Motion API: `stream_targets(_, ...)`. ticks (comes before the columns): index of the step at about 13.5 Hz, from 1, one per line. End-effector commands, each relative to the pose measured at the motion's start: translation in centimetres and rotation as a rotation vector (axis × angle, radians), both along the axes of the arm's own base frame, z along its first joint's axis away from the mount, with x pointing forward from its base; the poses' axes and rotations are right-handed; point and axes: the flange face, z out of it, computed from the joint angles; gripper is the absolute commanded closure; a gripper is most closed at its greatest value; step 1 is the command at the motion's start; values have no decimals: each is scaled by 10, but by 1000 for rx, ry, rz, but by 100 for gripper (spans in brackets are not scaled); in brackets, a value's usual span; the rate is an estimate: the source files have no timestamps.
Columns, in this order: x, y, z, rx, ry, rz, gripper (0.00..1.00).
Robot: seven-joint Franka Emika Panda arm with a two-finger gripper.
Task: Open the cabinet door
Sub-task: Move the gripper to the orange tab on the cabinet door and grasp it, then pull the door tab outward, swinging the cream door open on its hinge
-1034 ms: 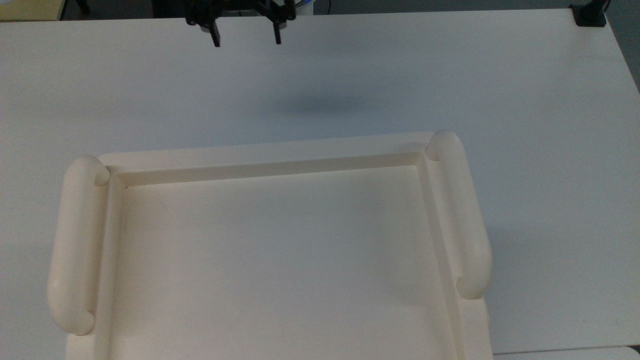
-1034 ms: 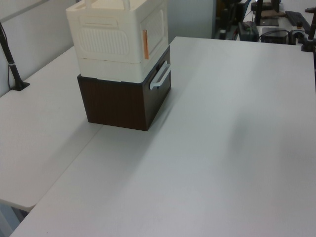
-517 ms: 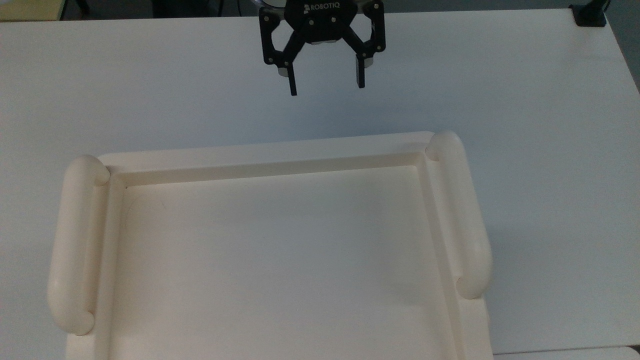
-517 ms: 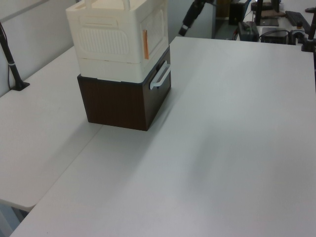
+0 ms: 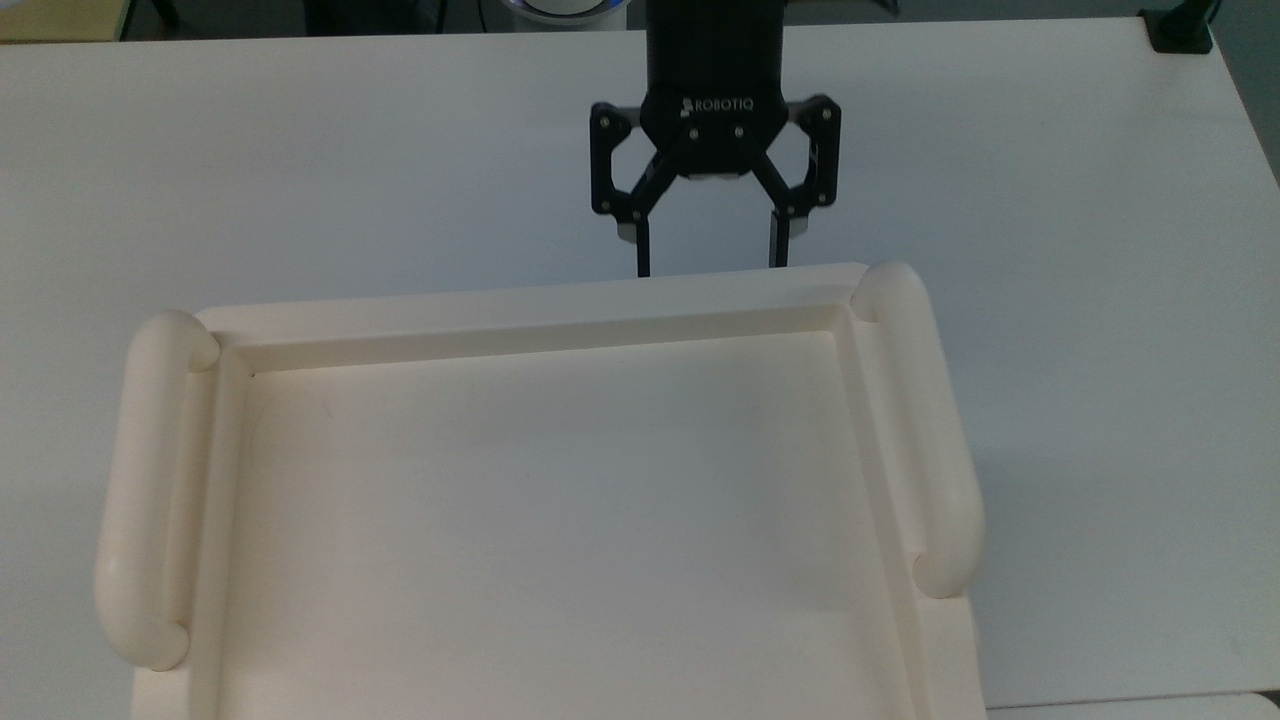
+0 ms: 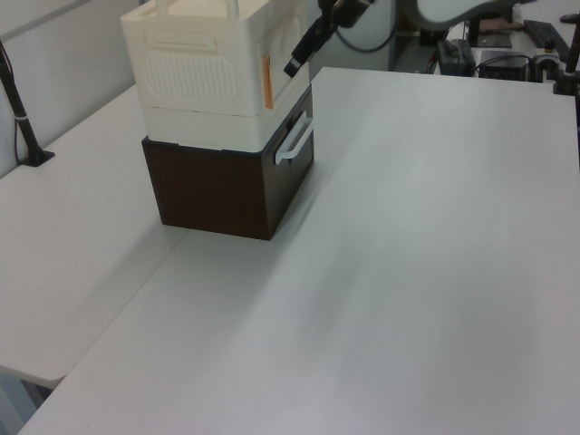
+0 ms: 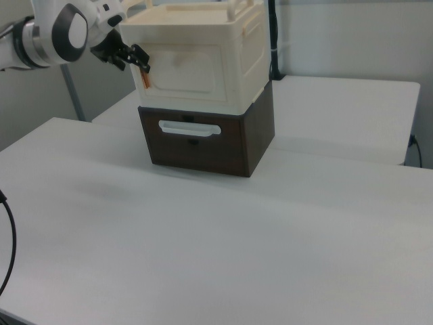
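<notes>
The cabinet door (image 7: pixel 189 68) is the cream front panel of the upper box, and it lies shut and flush. A slim orange vertical handle (image 7: pixel 145 80) runs along the door's edge on the right view's left. In the left view the door (image 6: pixel 288 47) faces right, with its handle (image 6: pixel 267 82) at the near edge. My gripper (image 5: pixel 710 266) is open, its fingertips just off the front rim of the cabinet's recessed top (image 5: pixel 550 520). The right view puts the gripper (image 7: pixel 141 62) at the handle's upper end. In the left view the gripper (image 6: pixel 295 66) hangs just in front of the door.
The cream cabinet sits on a dark brown drawer box (image 7: pixel 203 145) with a white bar handle (image 7: pixel 189 127). Two rounded rails (image 5: pixel 150 490) (image 5: pixel 925 430) flank the top. A black clamp (image 5: pixel 1180 30) grips the table's far corner. Open white tabletop (image 6: pixel 408 272) spreads in front.
The gripper has come from the table's far edge to the cabinet's front rim, shifting toward the top view's right. It has stayed open throughout.
</notes>
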Motion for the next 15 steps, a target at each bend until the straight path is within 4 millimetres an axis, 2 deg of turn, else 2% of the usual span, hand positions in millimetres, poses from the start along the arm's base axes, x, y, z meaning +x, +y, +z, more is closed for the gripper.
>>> stream_targets(1,23,15,-9,-1,-88,-11,13)
stream_targets(4,28,17,-11,-8,-124,-1,18)
stream_targets(6,28,18,-8,-13,-131,2,33)
stream_targets(8,28,19,-10,-29,-133,7,35)
stream_targets(11,27,31,-16,-26,-126,11,52)
stream_targets(12,27,33,-15,-18,-127,5,65)
stream_targets(15,27,36,-16,-27,-127,9,74)
